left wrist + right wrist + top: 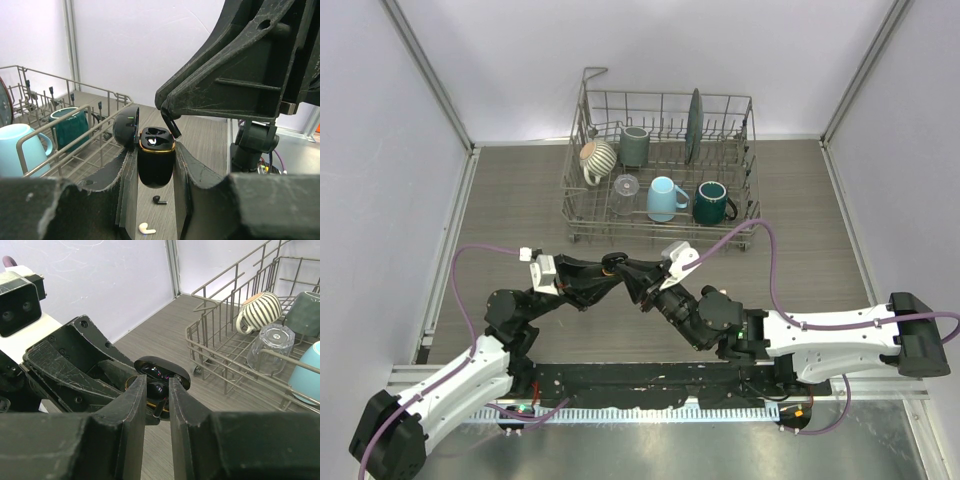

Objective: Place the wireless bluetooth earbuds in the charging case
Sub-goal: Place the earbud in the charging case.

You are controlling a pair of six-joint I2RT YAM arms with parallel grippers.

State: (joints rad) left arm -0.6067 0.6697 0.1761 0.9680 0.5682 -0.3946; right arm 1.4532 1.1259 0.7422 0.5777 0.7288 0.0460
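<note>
Left pincer (156, 176) is clamped on the open case (156, 155) — right pincer (157, 390) pinches a black earbud (173, 128) at the case's mouth. Looks like the insertion step; next move needs lining it up with a socket.

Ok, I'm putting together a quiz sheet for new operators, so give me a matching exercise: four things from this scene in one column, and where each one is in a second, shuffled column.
Things: 1 charging case; 2 pale earbud; 3 light blue mug; 4 black earbud over the case mouth.
Places: A pinched by the right gripper; B lying on the table; C clamped in the left gripper, lid open; D in the dish rack's front row.
Pairs: 1-C; 2-B; 3-D; 4-A.
</note>
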